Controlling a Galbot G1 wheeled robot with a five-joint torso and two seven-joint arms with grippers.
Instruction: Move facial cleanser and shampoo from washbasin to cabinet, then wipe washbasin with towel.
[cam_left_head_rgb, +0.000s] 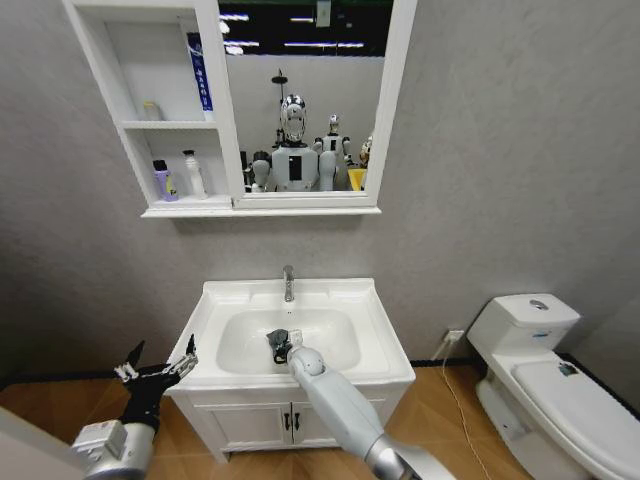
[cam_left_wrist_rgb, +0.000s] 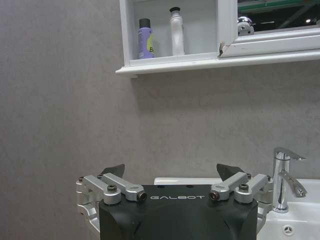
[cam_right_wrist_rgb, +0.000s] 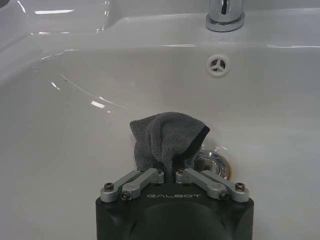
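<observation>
GALBOT-marked right gripper (cam_right_wrist_rgb: 172, 175) clamped on towel (cam_right_wrist_rgb: 167, 137) inside washbasin (cam_right_wrist_rgb: 75, 125); left gripper (cam_left_wrist_rgb: 172, 172) spread apart.

Place: a bathroom.
Evidence: a white washbasin (cam_left_head_rgb: 375, 335) with chrome tap (cam_left_head_rgb: 288, 283), a mirrored cabinet (cam_left_head_rgb: 215, 205) holding bottles, and a toilet (cam_left_head_rgb: 545, 385) stood against grey walls.

— How many bottles on the cabinet (cam_left_head_rgb: 215, 110) shelves?
— Four: a purple bottle (cam_left_head_rgb: 163, 181), a white bottle (cam_left_head_rgb: 194, 174), a blue tube (cam_left_head_rgb: 200, 70) and a small pale jar (cam_left_head_rgb: 151, 110).
— And at the washbasin (cam_left_head_rgb: 375, 330)?
— One tap (cam_left_head_rgb: 288, 283), one drain (cam_right_wrist_rgb: 212, 163), one grey towel (cam_right_wrist_rgb: 167, 141).
— Pincers?
— Two: left pincer (cam_left_head_rgb: 158, 365), right pincer (cam_left_head_rgb: 281, 343).
— Anything else?
— One toilet (cam_left_head_rgb: 545, 375).
</observation>
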